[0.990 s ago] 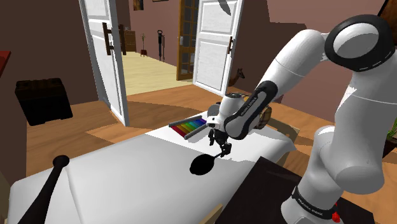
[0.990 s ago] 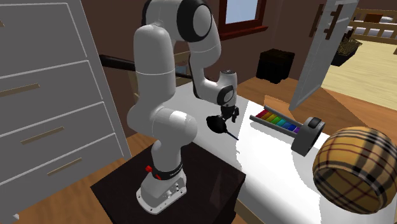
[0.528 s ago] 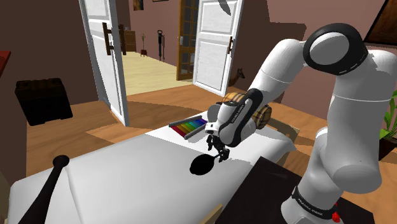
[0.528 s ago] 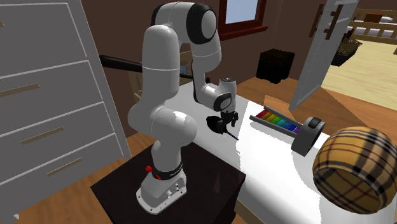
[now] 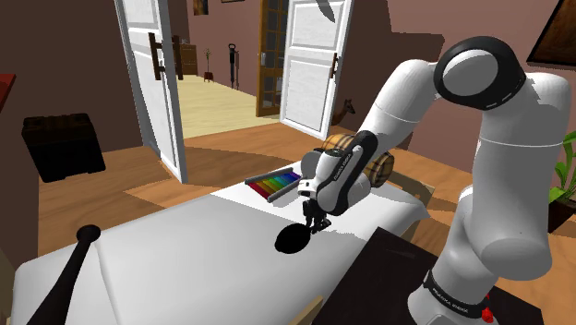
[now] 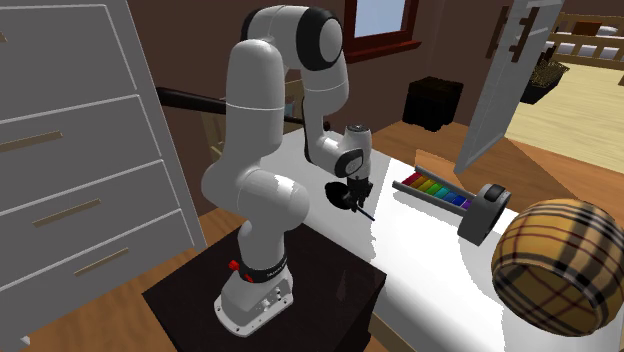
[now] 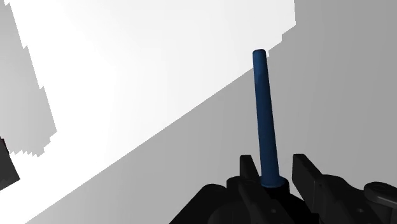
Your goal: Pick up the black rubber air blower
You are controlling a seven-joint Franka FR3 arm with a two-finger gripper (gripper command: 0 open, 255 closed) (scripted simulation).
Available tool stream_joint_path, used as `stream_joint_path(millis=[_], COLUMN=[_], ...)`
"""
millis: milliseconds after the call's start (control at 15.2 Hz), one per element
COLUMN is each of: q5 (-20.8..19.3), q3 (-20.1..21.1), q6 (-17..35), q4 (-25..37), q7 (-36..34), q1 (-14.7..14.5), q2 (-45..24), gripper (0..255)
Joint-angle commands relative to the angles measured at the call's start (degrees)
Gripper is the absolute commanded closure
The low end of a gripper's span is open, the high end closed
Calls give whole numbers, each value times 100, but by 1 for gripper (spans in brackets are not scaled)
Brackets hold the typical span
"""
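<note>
white table (image 5: pixel 185 254) bears black bulbous air blower (image 5: pixel 293 240), slim blue nozzle (image 7: pixel 265 114).

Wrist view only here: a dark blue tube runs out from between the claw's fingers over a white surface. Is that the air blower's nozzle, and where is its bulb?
Observer: Yes. In the shoulder view the air blower has a black bulb lying on the white table, just below the claw.
Operator: Anything close by that I could hit?
Observer: A rainbow-barred xylophone lies on the table beyond the claw, apart from the blower.
Operator: Anything past that?
Observer: In the second exterior view a tartan-patterned barrel sits farther along, past the xylophone.
</note>
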State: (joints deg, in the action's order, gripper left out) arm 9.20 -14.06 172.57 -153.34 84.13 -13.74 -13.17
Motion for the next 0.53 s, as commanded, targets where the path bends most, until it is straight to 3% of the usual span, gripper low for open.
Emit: stream_joint_path(millis=[0,198,462], q5=[0,-8,-426], q3=[4,-7,-413], q6=[0,-7,-345], q4=[0,-3,-74], q7=[0,-9,-316], q1=[-2,-13,-325], q2=[-2,8,421], gripper=[255,255,255])
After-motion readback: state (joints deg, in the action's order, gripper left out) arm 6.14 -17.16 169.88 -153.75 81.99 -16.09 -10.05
